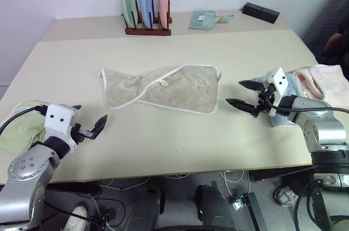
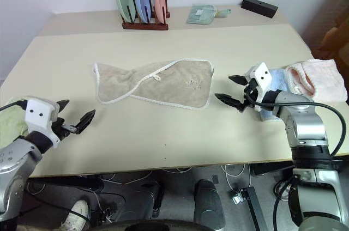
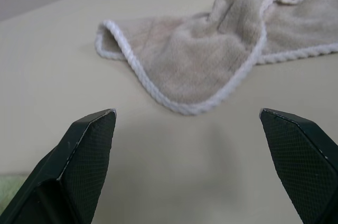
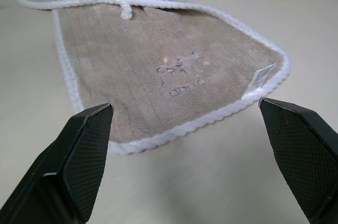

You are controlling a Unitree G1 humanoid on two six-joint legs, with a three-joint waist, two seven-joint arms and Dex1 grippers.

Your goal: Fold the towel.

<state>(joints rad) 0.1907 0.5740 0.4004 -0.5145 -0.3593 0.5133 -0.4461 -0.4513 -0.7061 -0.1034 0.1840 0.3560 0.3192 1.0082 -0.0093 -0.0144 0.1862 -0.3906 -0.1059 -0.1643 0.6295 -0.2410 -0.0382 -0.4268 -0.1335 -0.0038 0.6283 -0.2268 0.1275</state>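
Observation:
The beige towel [image 1: 163,89] with white corded edging lies rumpled in the middle of the table, part of it turned over on itself, with a small white loop [image 1: 162,83] and a faint embroidered motif [image 4: 179,76] showing. My left gripper [image 1: 90,119] hovers open near the table's front left, short of the towel's left corner [image 3: 113,36]. My right gripper [image 1: 244,95] stands open just right of the towel's right edge, nothing between its fingers.
A rack with three plates [image 1: 145,2], a pale green dustpan-like thing [image 1: 203,19] and a black box [image 1: 260,12] stand along the back. A light blue cloth [image 2: 275,81] and a pink one [image 1: 327,81] lie at the right edge, a green one [image 1: 19,127] at the left.

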